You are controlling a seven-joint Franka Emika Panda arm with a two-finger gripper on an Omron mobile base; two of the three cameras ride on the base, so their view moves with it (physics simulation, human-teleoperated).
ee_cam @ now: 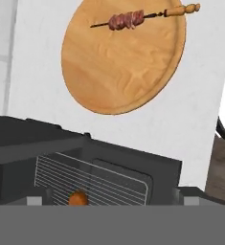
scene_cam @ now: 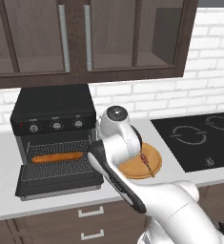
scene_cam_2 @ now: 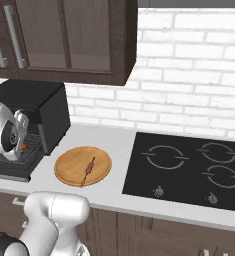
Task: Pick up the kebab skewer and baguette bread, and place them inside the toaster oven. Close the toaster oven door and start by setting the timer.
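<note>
- The toaster oven (scene_cam: 54, 138) stands at the left of the table (scene_cam: 4, 190). Its door (scene_cam: 58, 178) is dropped flat and open. The baguette bread (scene_cam: 56, 157) already lies along the wire rack (scene_cam: 37, 147), so I judge that half of the loading done.
- Risk: the baguette's near end shows orange around the middle of the rack in my hand view (ee_cam: 78, 197). If I brush it while pulling away, it could roll out onto the door.
- My tool sits low by the oven mouth, its tips hidden at the bottom of my hand view. I cannot tell how wide it stands or whether it holds anything.
- The wooden plate (scene_cam_2: 69, 160) lies just right of the oven. The kebab skewer (scene_cam_2: 88, 170) rests on it, untouched.
- Risk: the skewer is thin and lies flat on the wood. A grasp set slightly off could slide it or pinch only the meat chunks (ee_cam: 126, 20), letting the stick tip and drop.
- Risk: carrying it in, its length could catch the oven frame or knock the baguette.
- Risk: the door cannot close if either item overhangs the rack front.
</note>
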